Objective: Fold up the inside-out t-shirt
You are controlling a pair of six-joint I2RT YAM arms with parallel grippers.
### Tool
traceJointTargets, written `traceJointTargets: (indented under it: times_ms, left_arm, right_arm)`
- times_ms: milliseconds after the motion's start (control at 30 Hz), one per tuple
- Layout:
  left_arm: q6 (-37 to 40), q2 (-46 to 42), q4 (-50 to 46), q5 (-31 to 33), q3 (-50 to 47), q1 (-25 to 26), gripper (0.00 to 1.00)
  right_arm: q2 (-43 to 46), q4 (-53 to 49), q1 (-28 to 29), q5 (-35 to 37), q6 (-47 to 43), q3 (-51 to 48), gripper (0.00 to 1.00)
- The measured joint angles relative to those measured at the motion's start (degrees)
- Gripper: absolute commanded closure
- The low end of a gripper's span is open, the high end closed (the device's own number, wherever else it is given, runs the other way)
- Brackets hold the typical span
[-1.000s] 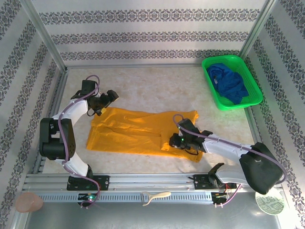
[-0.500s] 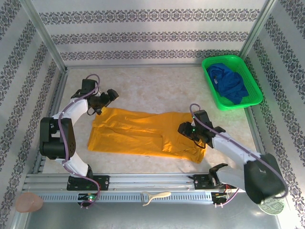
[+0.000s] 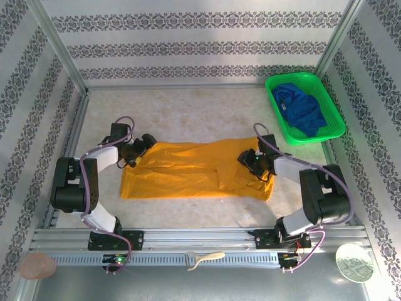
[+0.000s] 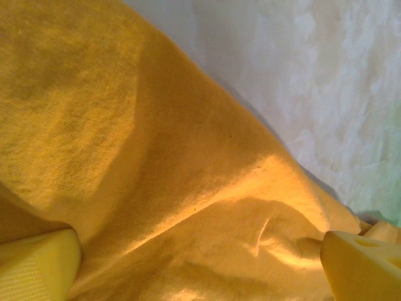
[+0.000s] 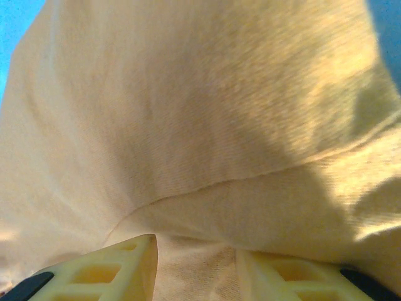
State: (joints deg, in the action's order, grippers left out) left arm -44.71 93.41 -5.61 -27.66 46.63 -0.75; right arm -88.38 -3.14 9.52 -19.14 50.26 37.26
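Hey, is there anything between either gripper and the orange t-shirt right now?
Nothing visible. The left gripper and right gripper are both on the t-shirt, with cloth between their fingers. The green basket sits apart at the far right.

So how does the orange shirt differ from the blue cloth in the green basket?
The t-shirt is orange-yellow; the blue cloth is dark blue. The t-shirt lies spread out on the table, while the blue cloth sits bunched in the basket. The t-shirt has the left tool and right tool at its two ends; no tool is near the blue cloth. Both are soft, wrinkled fabric.
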Motion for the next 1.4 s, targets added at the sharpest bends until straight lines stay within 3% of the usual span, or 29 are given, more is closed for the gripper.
traceJointTargets:
  times_ms: [133,267,567,767,900,1033,1133,1233,1333,1400]
  left_arm:
    - [-0.15,3.17,0.98,0.94,3.54,-0.11,0.0]
    - [0.76,4.96,-0.07,1.81,6.71,-0.22,0.0]
    - [2.4,2.64,-3.52,1.33,9.88,-0.48,0.0]
    - [2.4,0.76,-3.74,1.05,9.44,-0.48,0.0]
    - [2.4,0.2,-4.37,0.85,9.31,-0.48,0.0]
    - [2.49,-1.31,-5.18,0.63,9.31,-0.48,0.0]
    - [3.04,-2.67,-6.16,0.33,9.31,-0.48,0.0]
    - [3.87,-3.17,-7.52,-0.48,9.31,-0.48,0.0]
    - [4.44,-3.17,-8.68,-1.05,9.31,-0.48,0.0]
    - [4.94,-3.41,-9.53,-1.31,9.31,-0.48,0.0]
  right_arm:
    - [-5.31,0.63,-1.44,-0.76,-0.35,5.62,0.58]
    - [-4.63,-0.63,-1.53,-0.87,-1.36,6.71,0.59]
    - [16.37,-2.21,-1.55,-0.31,-1.14,-1.36,0.62]
    - [21.27,-2.27,-1.55,0.26,3.61,-15.39,0.62]
    - [23.06,-1.97,-2.12,0.17,4.74,-16.52,0.6]
    - [24.09,-5.53,-3.48,0.44,3.21,-13.16,0.5]
    - [25.16,-9.09,-4.42,2.89,0.2,-7.48,0.27]
    - [24.57,-11.04,-6.47,5.57,-3.76,-2.32,0.19]
    - [21.66,-11.98,-9.42,7.54,-6.78,0.5,0.02]
    - [19.28,-12.66,-10.69,8.83,-8.44,0.98,0.02]
